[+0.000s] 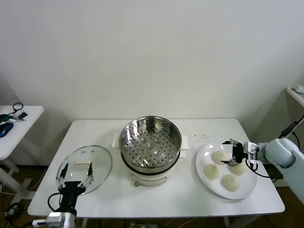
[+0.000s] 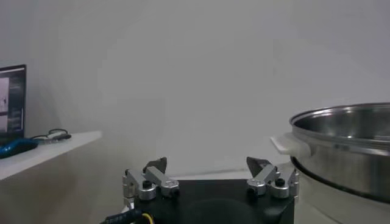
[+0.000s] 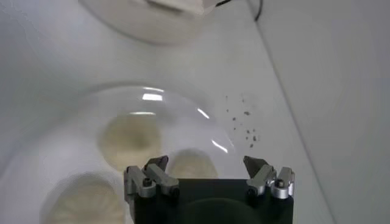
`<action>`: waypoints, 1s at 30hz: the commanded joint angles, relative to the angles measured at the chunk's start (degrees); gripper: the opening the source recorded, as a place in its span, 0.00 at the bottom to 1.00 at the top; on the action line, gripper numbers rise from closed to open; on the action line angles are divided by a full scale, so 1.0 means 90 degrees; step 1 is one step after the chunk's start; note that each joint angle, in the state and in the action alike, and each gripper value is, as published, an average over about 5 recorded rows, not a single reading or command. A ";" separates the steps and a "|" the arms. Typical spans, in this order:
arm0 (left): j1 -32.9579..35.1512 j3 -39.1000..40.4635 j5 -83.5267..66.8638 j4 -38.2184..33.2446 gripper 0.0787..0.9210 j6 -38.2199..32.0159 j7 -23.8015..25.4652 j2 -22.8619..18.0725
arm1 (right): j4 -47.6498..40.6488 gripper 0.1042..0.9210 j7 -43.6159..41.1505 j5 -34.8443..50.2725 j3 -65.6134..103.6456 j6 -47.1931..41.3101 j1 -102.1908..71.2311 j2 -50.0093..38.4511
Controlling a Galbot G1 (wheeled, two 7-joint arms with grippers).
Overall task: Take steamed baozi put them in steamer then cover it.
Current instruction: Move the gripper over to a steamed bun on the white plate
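Observation:
The steamer (image 1: 151, 145) stands mid-table, a shiny steel pot with a perforated tray and nothing in it; its rim also shows in the left wrist view (image 2: 347, 131). The glass cover (image 1: 97, 159) lies flat to its left, white handle (image 1: 82, 166) up. My left gripper (image 1: 77, 170) (image 2: 209, 165) hangs open over the cover's near part, well above the handle. Several steamed baozi (image 1: 211, 171) (image 3: 130, 137) sit on a white plate (image 1: 247, 187) at the right. My right gripper (image 1: 233, 153) (image 3: 205, 163) is open just above them, one baozi (image 3: 192, 164) lying between its fingertips' line.
Dark crumbs (image 1: 199, 137) (image 3: 241, 122) speckle the table between steamer and plate. A side table (image 1: 14, 128) with cables and a blue object stands at the far left. The steamer's white base (image 3: 152, 15) is beyond the plate in the right wrist view.

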 commanded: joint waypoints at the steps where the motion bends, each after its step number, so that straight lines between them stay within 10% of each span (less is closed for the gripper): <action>1: 0.0066 0.0004 -0.0171 -0.0033 0.88 -0.0068 -0.0009 0.0062 | -0.1056 0.88 -0.0772 -0.0106 -0.3397 0.0084 0.3004 0.0007; 30: -0.0033 0.0002 -0.0243 0.0229 0.88 -0.0058 -0.0021 0.0097 | -0.2701 0.88 -0.0622 -0.0315 -0.4206 0.0213 0.2915 0.1584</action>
